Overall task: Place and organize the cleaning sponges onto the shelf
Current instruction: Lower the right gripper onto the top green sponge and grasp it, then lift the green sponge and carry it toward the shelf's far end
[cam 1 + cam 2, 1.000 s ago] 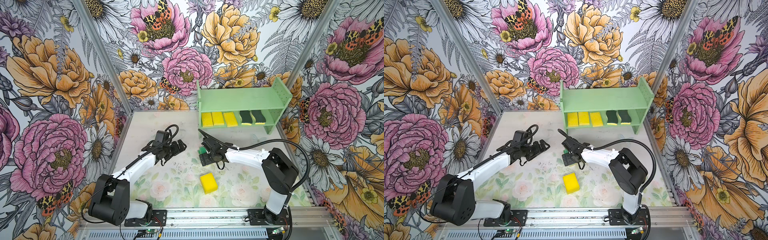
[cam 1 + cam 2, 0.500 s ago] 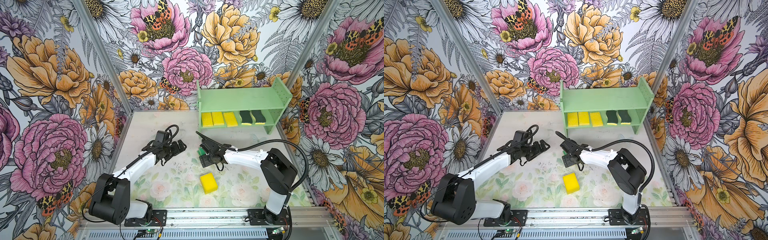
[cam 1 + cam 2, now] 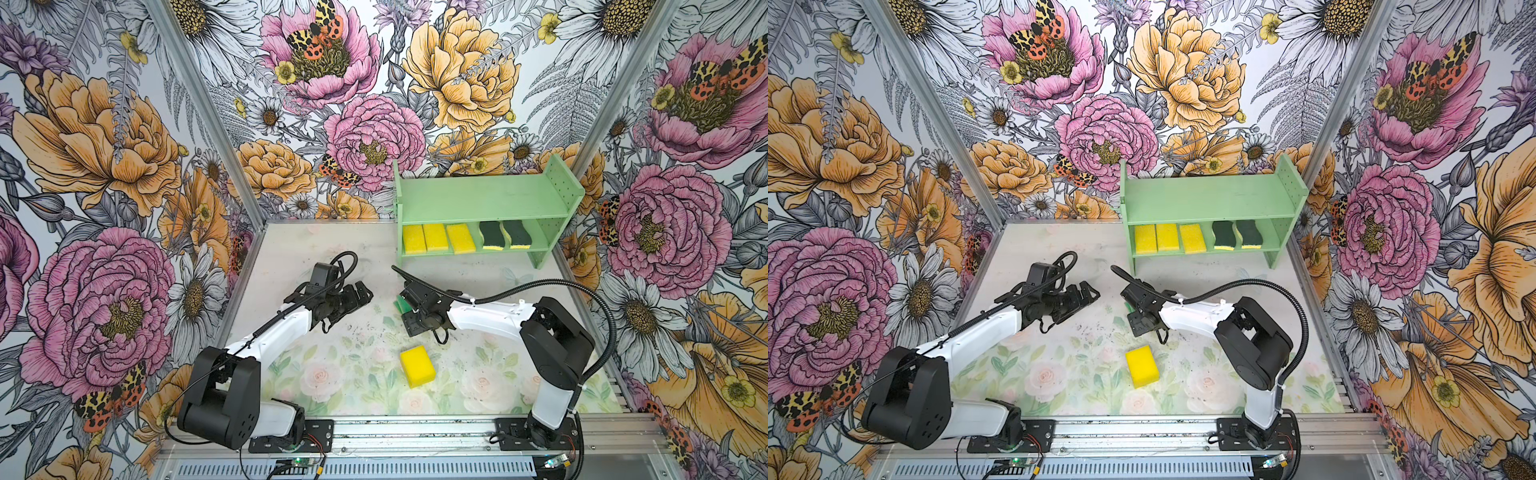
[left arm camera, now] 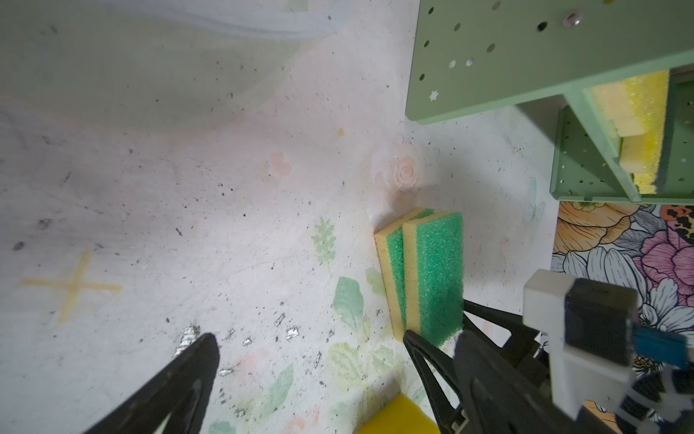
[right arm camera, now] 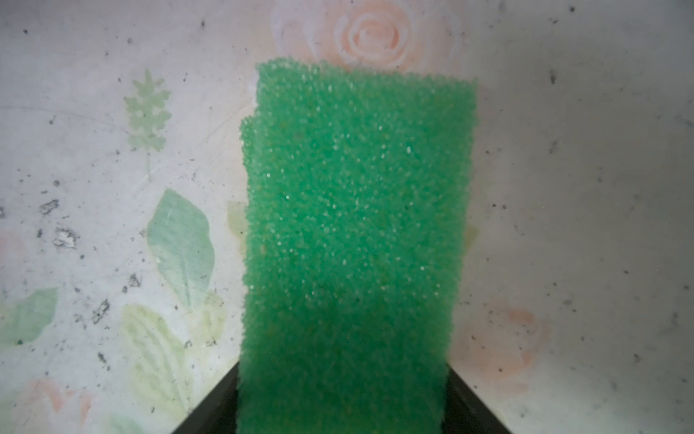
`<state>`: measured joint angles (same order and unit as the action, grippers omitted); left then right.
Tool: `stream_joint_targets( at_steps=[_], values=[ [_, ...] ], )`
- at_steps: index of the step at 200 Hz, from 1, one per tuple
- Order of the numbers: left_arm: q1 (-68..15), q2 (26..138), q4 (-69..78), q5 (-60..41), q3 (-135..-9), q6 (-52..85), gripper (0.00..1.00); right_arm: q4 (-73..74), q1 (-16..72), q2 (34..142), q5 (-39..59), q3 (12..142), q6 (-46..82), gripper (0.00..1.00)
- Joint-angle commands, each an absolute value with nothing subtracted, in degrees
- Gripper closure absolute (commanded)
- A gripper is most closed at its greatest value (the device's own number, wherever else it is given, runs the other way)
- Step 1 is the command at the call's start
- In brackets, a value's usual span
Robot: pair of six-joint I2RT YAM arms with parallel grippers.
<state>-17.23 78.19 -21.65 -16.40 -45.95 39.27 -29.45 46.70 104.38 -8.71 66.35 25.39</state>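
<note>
Right claw: my right claw (image 3: 409, 308) points down over the middle of the bench (image 3: 332, 376). Its fingers stand on either side of the upper teal-topped sponge, at one end. I cannot tell whether they press the foam or only flank it.
Teal-topped sponges: the two teal-topped sponges (image 4: 435, 270) lie one on the other with their green faces up. The upper one is shifted sideways, so a strip of the lower one shows. The pair rests on the bench in front of the shelf's left end, apart from it.
Left claw: my left claw (image 3: 363, 294) is spread wide and holds nothing. It hangs low to the left of the teal pair, not touching them.
Shelf: the shelf (image 3: 478, 195) stands at the back right.
Lower tier: three yellow sponges (image 3: 436, 237) lie in a row on the left, and two wavy dark-topped sponges (image 3: 505, 235) lie just beside them on the right.
Loose yellow sponge: the loose yellow sponge (image 3: 417, 366) lies flat on the bench, nearer the front than my right claw.
</note>
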Motion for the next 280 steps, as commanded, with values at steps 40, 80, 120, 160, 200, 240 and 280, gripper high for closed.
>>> stream_joint_targets(
  at_steps=[40,80,120,160,200,240,280],
  values=[
    [-17.40,76.20,-20.74,-16.70,-45.16,40.08,0.01,-29.54,46.87,98.88,-10.99,64.79,23.35,0.40],
    [-17.25,76.44,-20.68,-16.90,-45.44,39.83,0.01,-29.70,45.87,94.90,-7.38,64.01,21.15,0.44],
    [-16.97,76.72,-20.70,-17.30,-45.47,39.51,0.01,-32.80,41.20,88.86,-0.02,64.40,18.19,0.46],
    [-16.62,76.98,-20.69,-17.49,-45.66,39.30,0.01,-40.07,36.65,82.25,3.66,67.89,14.36,0.49],
    [-16.35,78.11,-20.64,-17.84,-46.12,38.85,0.01,-47.04,33.92,77.35,2.63,73.70,11.23,0.53],
    [-16.26,78.44,-20.59,-17.93,-46.32,38.41,0.01,-53.07,31.06,74.33,-0.06,80.49,7.81,0.56],
    [-15.91,78.50,-20.57,-18.09,-45.79,38.10,0.01,-54.32,25.58,72.89,-2.22,85.28,5.34,0.58]
  ],
)
